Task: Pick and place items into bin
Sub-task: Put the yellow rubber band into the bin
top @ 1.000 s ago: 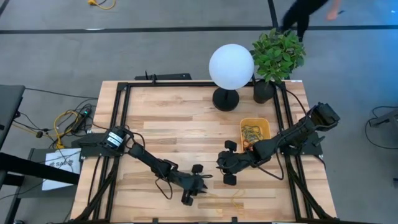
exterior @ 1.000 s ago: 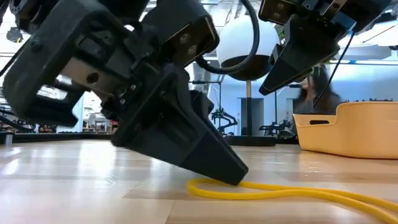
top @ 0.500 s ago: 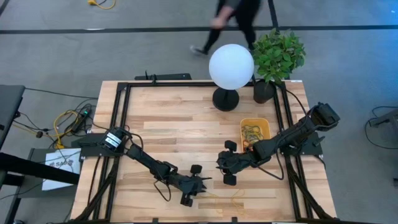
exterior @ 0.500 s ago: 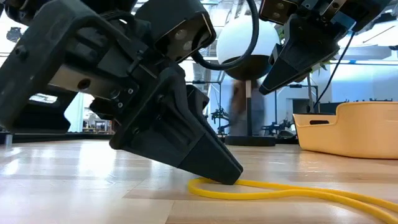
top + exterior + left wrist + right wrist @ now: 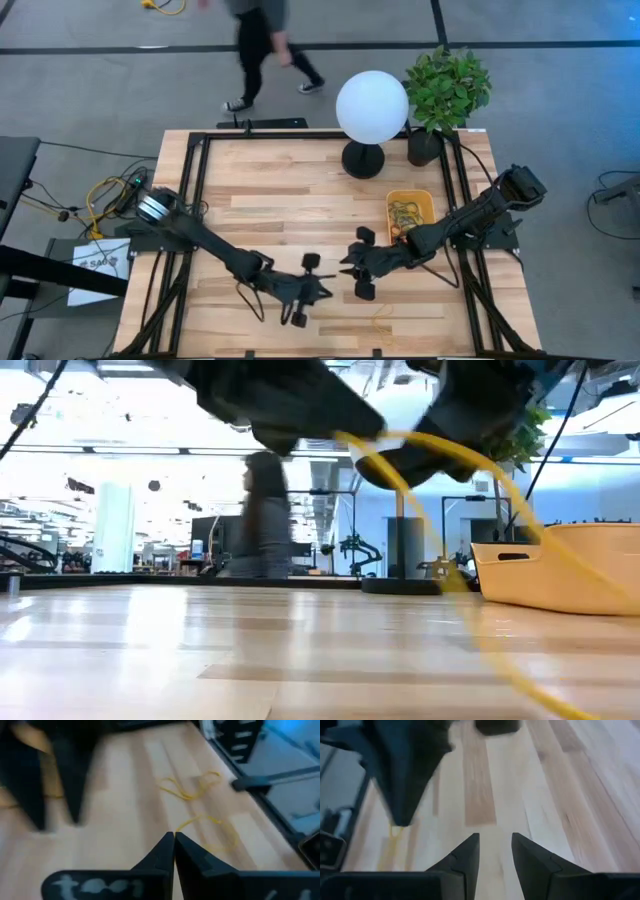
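My left gripper is shut on a yellow rubber band and hangs above the table's near middle. In the low view it shows at the top. A second yellow band lies flat on the wood beyond it. My right gripper is open and touches nothing; it hovers just right of the left one. The yellow-orange bin rests on the table's right side with several bands inside, and its wall shows in the low view. My left gripper pinches the yellow band at one end of its loop, right at its fingertips. The fingers slant down from the table's left. The band hangs below them and slopes away toward the table; whether its far end rests on the wood, I cannot tell.
A white globe lamp and a potted plant stand at the far edge. A black frame runs round the table. A person walks on the floor beyond. Bare wood lies left of the grippers.
My left gripper has risen from the table, now shut, and has drawn one end of the yellow band up with it; the band, flat a second ago, now slopes down from the fingertips. The person behind the table has walked from right to left.
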`<state>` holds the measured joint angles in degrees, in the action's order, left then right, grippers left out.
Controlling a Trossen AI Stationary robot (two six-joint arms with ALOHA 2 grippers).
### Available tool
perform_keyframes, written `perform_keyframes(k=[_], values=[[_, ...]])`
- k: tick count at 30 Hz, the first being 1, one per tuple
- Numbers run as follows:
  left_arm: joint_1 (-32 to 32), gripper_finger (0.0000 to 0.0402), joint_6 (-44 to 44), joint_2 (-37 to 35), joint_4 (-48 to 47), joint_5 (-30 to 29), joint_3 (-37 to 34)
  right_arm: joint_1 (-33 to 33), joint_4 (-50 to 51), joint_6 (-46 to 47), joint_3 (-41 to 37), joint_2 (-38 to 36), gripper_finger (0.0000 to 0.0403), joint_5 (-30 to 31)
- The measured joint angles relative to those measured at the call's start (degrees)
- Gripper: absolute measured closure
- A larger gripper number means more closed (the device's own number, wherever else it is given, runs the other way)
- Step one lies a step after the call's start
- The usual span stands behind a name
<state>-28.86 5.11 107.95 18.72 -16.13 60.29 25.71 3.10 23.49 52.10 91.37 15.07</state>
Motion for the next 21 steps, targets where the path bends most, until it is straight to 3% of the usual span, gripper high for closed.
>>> perform_keyframes(k=[6,11,16,21], values=[[-0.5,0.0401,-1.2,-8.2,-10.8,-9.5,-0.1,-1.9,-10.9,0.0,0.0,0.1,0.0294,3.8],[-0.4,0.0401,-1.1,-8.4,-14.4,-14.8,-0.2,-4.9,-18.2,0.0,0.0,0.9,0.0294,4.8],[-0.2,0.0401,2.0,-8.4,-18.5,-16.8,-0.1,-9.3,-13.7,0.7,0.0,0.9,0.0294,4.1],[-0.5,0.0402,4.4,-8.4,-23.0,-22.2,-0.1,-12.4,-4.6,3.5,0.0,0.9,0.0292,-3.0]])
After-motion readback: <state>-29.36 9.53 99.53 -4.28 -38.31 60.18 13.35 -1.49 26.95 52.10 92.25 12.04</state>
